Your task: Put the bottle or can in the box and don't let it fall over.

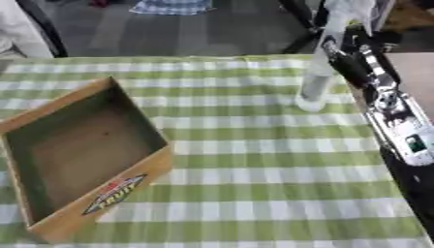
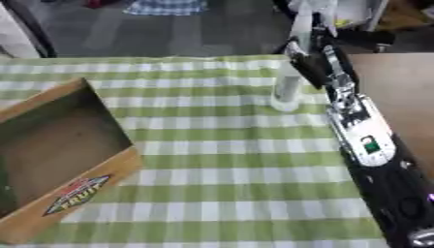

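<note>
one hand (image 1: 339, 53) seemingly gripping bottle (image 1: 315, 85)

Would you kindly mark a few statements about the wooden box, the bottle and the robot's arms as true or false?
1. The open wooden box holds nothing. True.
2. The tall clear plastic bottle lies on its side. False: it stands upright on the green and white checked tablecloth.
3. The bottle is already inside the box. False: it stands well to the right of the box, near the table's far right edge.
4. The right robot hand is at the bottle. True, though its fingers cannot be made out.
5. The left robot hand rests beside the box. False: it shows in neither view.
</note>
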